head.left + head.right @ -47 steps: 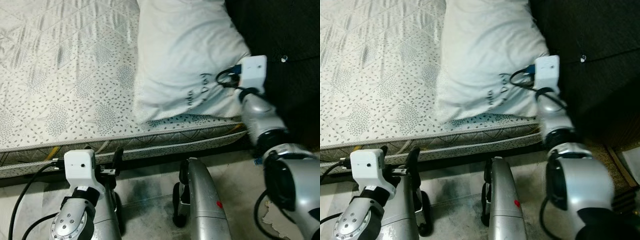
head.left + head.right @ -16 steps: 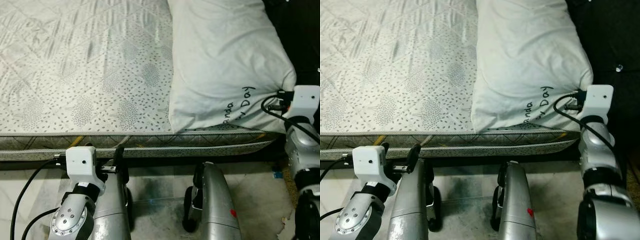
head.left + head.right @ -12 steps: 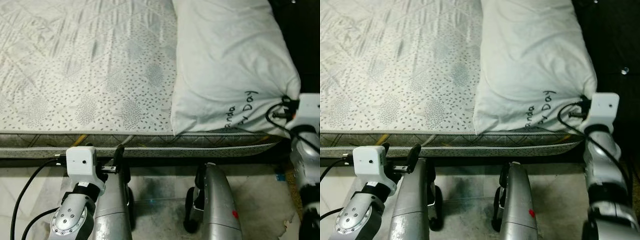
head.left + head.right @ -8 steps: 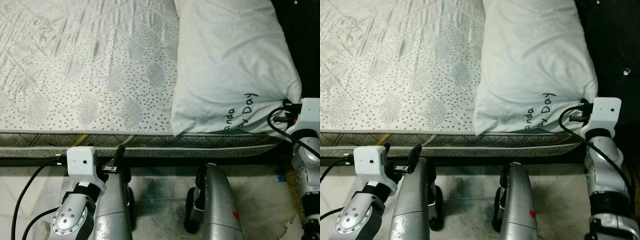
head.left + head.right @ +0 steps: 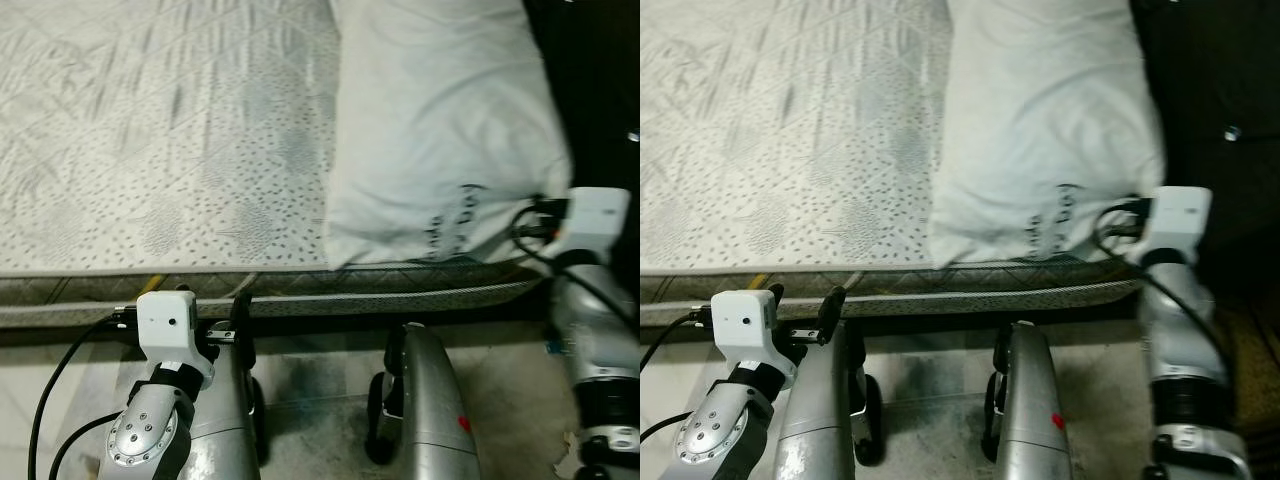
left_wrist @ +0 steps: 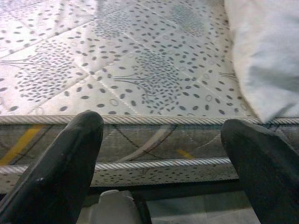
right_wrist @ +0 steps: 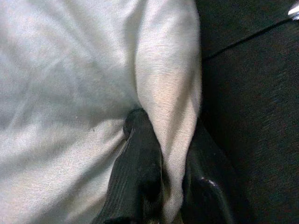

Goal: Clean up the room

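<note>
Pillow [image 5: 440, 130] lies on the bed [image 5: 150, 140], on the robot's right side of the mattress, beside a dark headboard [image 5: 1210, 90] with a shiny stud. The pillow is white, with dark handwriting near its lower corner. That corner sits at the mattress edge, just above the piped side seam.

Right gripper [image 7: 163, 186] is at this corner. In the right wrist view its two black fingers [image 7: 138, 172] are closed tight on a fold of the pillow's cloth, one finger on each side, with the fold pinched between them. From the head views the right arm reaches up from the floor side of the bed, and its white wrist box [image 5: 595, 212] stands just beside the pillow's corner, with a black cable looping off it.

Left gripper [image 6: 159, 158] is held low in front of the bed's side, apart from the pillow. Its fingers [image 6: 60, 163] are spread wide and hold nothing; between them the left wrist view shows the mattress edge, its leaf-print quilted top and a bit of the pillow. In the head views the left arm's white wrist box [image 5: 168, 322] sits just below the mattress edge.

The robot's silver legs [image 5: 430, 400] stand on a pale floor [image 5: 320, 370] close against the bed.
</note>
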Available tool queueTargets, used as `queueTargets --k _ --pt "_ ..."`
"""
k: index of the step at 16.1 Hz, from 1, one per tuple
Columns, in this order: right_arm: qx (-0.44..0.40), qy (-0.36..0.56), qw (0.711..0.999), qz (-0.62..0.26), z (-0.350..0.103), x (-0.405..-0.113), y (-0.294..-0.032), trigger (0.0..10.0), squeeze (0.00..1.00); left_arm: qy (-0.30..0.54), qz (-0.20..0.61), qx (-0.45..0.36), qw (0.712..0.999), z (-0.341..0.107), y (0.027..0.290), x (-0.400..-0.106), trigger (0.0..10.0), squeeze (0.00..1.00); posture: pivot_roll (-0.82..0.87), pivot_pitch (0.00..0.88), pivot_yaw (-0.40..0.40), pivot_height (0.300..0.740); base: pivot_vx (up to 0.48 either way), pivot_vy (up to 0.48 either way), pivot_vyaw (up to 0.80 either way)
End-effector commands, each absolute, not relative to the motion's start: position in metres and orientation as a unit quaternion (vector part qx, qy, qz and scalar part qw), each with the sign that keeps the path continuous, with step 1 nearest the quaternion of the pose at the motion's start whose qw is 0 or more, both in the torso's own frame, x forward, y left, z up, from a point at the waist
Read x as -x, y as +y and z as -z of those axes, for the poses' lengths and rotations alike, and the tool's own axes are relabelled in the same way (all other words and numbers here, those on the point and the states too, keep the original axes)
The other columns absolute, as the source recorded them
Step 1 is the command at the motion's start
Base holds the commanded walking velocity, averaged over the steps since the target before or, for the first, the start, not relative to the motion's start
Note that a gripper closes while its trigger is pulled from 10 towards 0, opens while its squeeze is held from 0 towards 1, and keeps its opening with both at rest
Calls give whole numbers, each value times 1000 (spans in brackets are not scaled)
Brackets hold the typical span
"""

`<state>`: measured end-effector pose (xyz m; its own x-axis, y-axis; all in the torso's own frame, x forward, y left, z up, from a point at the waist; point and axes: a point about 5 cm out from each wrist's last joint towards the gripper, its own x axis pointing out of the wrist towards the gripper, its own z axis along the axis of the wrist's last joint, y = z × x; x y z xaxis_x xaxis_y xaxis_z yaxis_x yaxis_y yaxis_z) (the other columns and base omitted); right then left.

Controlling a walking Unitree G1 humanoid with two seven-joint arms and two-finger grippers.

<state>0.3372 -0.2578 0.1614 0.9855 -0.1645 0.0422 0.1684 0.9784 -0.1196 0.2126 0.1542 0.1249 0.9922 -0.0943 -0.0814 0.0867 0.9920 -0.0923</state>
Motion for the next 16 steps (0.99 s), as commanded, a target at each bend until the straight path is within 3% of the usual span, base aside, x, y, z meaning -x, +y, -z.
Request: queueTargets --k 1,5,11,16 --pt "57 23 996 66 -138 -329 -248 10000 0 52 36 41 997 -120 156 -210 10000 0 -55 284 -18 553 0 0 0" --pt "24 20 998 45 -140 -331 -225 10000 0 48 30 44 997 -119 156 -213 10000 0 -56 270 -24 553 0 0 0" --pt "7 -3 999 34 -153 -341 -215 10000 0 41 26 45 998 -120 156 -216 10000 0 -60 262 -29 553 0 0 0" --pt "6 -11 1000 25 -159 -349 -208 10000 0 37 18 48 998 -120 156 -217 10000 0 -58 260 -39 607 0 0 0"
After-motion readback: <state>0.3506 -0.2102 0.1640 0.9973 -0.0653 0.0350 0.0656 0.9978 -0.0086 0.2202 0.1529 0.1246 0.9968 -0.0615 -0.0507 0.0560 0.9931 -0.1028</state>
